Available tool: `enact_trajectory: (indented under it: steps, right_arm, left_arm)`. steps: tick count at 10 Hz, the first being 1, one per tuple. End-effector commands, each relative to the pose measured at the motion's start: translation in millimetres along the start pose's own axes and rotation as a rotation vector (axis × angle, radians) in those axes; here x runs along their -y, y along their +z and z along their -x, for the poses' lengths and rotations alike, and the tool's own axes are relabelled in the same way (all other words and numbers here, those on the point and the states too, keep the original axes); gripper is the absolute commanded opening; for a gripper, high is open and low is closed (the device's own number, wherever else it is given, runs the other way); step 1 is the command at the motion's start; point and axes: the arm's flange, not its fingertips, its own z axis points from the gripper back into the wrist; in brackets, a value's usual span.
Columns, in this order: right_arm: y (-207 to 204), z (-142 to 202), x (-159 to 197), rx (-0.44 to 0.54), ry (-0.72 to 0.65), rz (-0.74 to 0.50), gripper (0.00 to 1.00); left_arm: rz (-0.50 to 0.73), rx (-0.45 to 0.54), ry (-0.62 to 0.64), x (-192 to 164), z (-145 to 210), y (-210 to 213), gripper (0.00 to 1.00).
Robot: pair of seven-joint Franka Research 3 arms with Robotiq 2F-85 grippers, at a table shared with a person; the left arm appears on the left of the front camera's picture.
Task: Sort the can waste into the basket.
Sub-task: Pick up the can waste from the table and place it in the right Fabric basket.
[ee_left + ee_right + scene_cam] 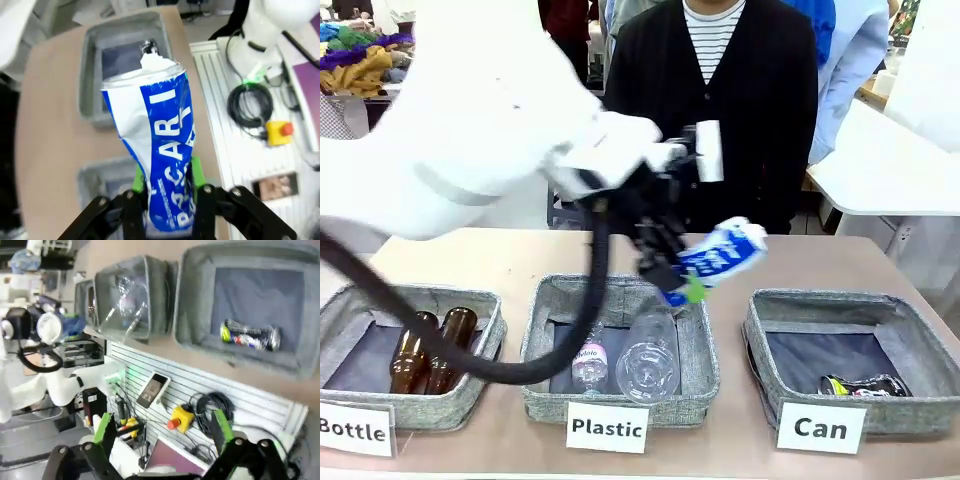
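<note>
Three grey baskets stand in a row. Bottle basket point(490, 312): two brown bottles point(430, 350). Plastic basket point(698, 340): two clear bottles point(625, 358). Can basket point(920, 345): one dark can point(863, 385). Left gripper point(682, 285) is clamped on the blue can point(725, 250), held in the air above the Plastic basket's right edge. Right gripper point(162, 427) stands wide, holding nothing.

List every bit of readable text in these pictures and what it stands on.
"Bottle": white card before the left basket.
"Plastic": white card before the middle basket.
"Can": white card before the right basket.
"ARI", part of larger lettering: blue and white can in the left gripper.
Print on the dark can and bottle label: too blurred.
</note>
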Motion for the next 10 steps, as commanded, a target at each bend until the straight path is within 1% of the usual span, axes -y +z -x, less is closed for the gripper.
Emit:
enact_trajectory:
  steps: [1, 2, 3, 4, 5, 6, 7, 8, 10]
  right_arm:
    - [-28.4, 84.1, 19.2, 0.080, -0.078, 0.044, 1.00]
    - [-30.0, 96.7, 24.0, 0.123, -0.108, 0.087, 1.00]
    - [-30.0, 111.5, 28.5, 0.150, -0.122, 0.111, 1.00]
    - [-23.7, 123.5, 33.8, 0.164, -0.109, 0.095, 1.00]
    - [45.7, 67.0, 6.4, 0.115, -0.102, 0.079, 1.00]
    - [45.7, 67.0, 6.4, 0.115, -0.102, 0.079, 1.00]
    - [45.7, 67.0, 6.4, 0.115, -0.102, 0.079, 1.00]
    - [45.7, 67.0, 6.4, 0.115, -0.102, 0.079, 1.00]
    - [45.7, 67.0, 6.4, 0.115, -0.102, 0.079, 1.00]
  left_arm:
    - [-0.035, -0.013, -0.011, -40.1, -56.2, -51.6, 0.41]
    - [-0.031, -0.024, -0.053, -42.5, -88.0, -85.5, 0.41]
    - [-0.074, -0.065, -0.083, -48.4, -112.9, -119.5, 0.41]
    - [-0.046, -0.103, -0.066, -60.8, -126.1, -155.3, 0.41]
    - [-0.066, -0.142, -0.033, -80.7, -131.9, -184.5, 0.41]
    - [-0.090, -0.184, -0.016, -94.3, -133.1, -198.7, 0.41]
    - [-0.077, -0.209, -0.008, -101.5, -131.3, -208.9, 0.41]
    - [-0.079, -0.130, -0.059, -68.0, -97.3, -188.4, 0.41]
    - [-0.079, -0.130, -0.059, -68.0, -97.3, -188.4, 0.41]
